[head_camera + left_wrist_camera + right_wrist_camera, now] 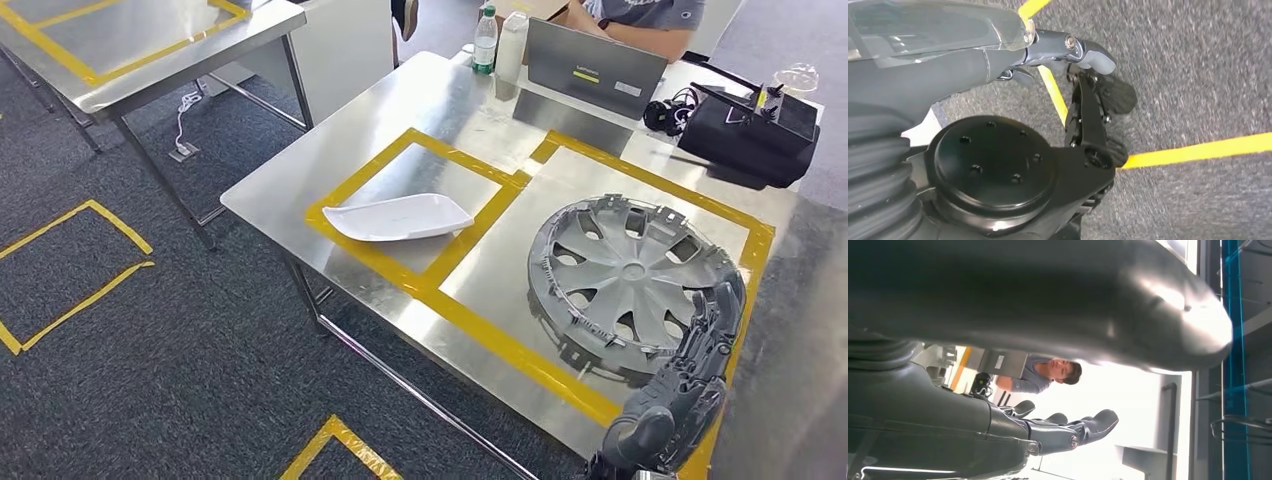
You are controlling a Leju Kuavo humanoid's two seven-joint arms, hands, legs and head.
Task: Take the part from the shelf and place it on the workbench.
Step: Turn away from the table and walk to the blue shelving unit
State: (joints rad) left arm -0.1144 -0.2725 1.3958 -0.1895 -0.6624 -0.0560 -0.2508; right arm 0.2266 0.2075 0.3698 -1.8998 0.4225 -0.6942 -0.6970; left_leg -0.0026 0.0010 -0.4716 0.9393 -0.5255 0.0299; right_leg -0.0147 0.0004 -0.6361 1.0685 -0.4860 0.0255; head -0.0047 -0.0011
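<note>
The right hand [690, 385] reaches over the near edge of the workbench [400, 110] with its fingers [722, 310] stretched out and apart, holding nothing; their tips lie at the near right rim of the grey hubcap [625, 270], though whether they touch it cannot be told. In the right wrist view the same hand [1048, 432] shows extended dark fingers [1098, 422] under a large blurred grey thumb [1048, 295].

The hubcap lies flat on the workbench, inside the larger yellow tape rectangle [520, 355]. To the left of the hubcap, in the smaller taped rectangle that shares a tape strip with it, lies a white curved part [400, 216]. Beyond the hubcap, at the far edge, stand a grey laptop [595, 65] with a person [650, 20] seated behind it, two bottles [497, 42] to its left, and a black bag [750, 135] to its right.

The left hand [1068, 50] hangs over grey carpet [1198, 75] crossed by yellow floor tape [1198, 150]; its fingers are open with nothing in them.
</note>
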